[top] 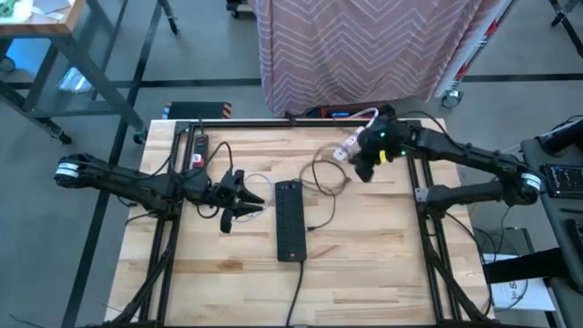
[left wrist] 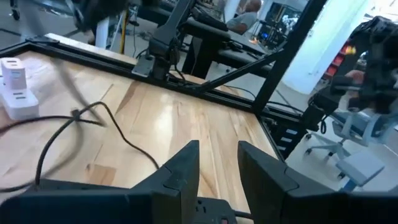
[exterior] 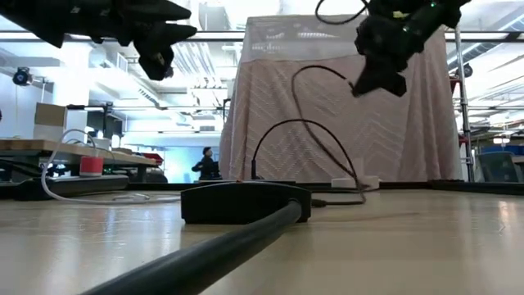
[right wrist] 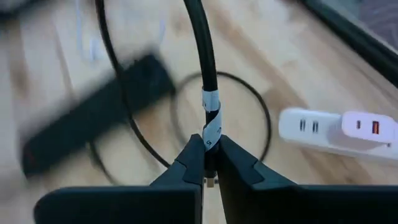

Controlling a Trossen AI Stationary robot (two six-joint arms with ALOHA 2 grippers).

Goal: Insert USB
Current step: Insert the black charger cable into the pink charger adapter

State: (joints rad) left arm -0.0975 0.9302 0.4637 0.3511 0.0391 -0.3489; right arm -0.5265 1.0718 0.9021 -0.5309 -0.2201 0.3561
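currently the right gripper point(right wrist: 209, 163) is clamped on the usb cable point(right wrist: 208, 74), lifted near the bench's far right corner. square its plug to the white charger point(right wrist: 339, 129) port before pushing. left gripper point(left wrist: 217, 163), fingers apart, waits in the air left of the black power strip point(top: 290, 220).

Even indoor light; pale glare streaks the bench point(left wrist: 186, 118). Bright backlight in the low view silhouettes both arms. The right wrist view is motion-blurred.

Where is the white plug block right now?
In the high view the white plug block lies at the table's far right, just beside the right pincer, which holds the black cable above the table.
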